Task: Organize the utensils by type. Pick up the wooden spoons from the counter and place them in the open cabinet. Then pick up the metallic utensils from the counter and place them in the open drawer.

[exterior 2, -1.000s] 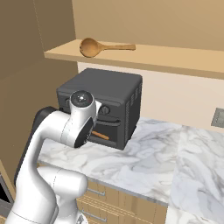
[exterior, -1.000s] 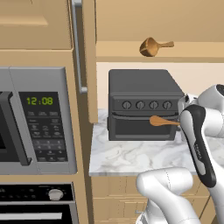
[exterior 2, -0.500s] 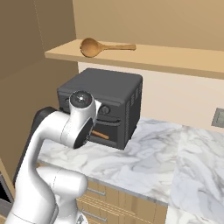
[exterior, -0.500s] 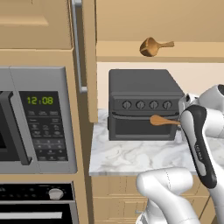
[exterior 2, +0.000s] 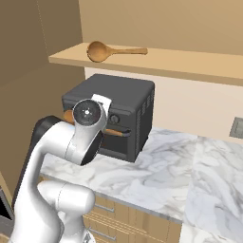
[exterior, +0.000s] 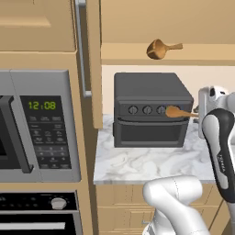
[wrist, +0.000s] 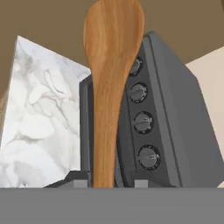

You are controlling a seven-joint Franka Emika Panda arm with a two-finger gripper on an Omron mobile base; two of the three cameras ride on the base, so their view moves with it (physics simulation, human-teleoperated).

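Centre frame in the left base view: white marble counter [exterior: 137,160] bearing a dark toaster oven [exterior: 150,110]. Upper right, on the open cabinet shelf [exterior: 137,53], one wooden spoon [exterior: 160,47] lying flat. Right of centre, before the oven's knobs, a second wooden spoon [wrist: 109,83] clamped by its handle in the gripper [wrist: 104,181].

dark toaster oven [exterior: 151,110] stands on the white marble counter [exterior: 151,160]. a wooden spoon [exterior: 180,112] is held level in front of its knobs, handle toward the arm. a second wooden spoon [exterior: 161,48] lies on the shelf [exterior: 137,58] above. microwave [exterior: 39,133] at left.
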